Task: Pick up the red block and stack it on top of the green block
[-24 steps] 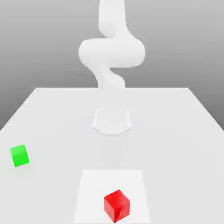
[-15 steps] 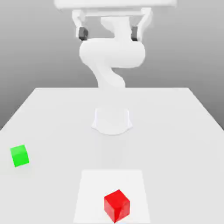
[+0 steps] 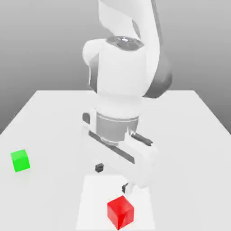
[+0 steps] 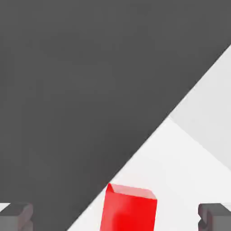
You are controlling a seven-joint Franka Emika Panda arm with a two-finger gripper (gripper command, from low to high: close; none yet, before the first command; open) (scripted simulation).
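In the exterior view we saw the green block [image 3: 20, 161] far on that view's left of the white counter [image 3: 189, 135], well apart from the red block [image 3: 120, 212] near the front. Our end effector [image 3: 113, 177] hung above the red block, wide open and holding nothing. The hand view showed the red block [image 4: 130, 210] between two dark fingertips [image 4: 16, 216].

A plain white desk [image 3: 189, 135] is seen carrying two cubes. The green block [image 3: 20, 160] is set near the edge at the exterior view's left, resting flat on the bare surface. The red block [image 3: 120, 212] is placed well apart from it, toward the near edge, on a brighter white square patch [image 3: 92, 203] marked on the desk, turned corner-forward.
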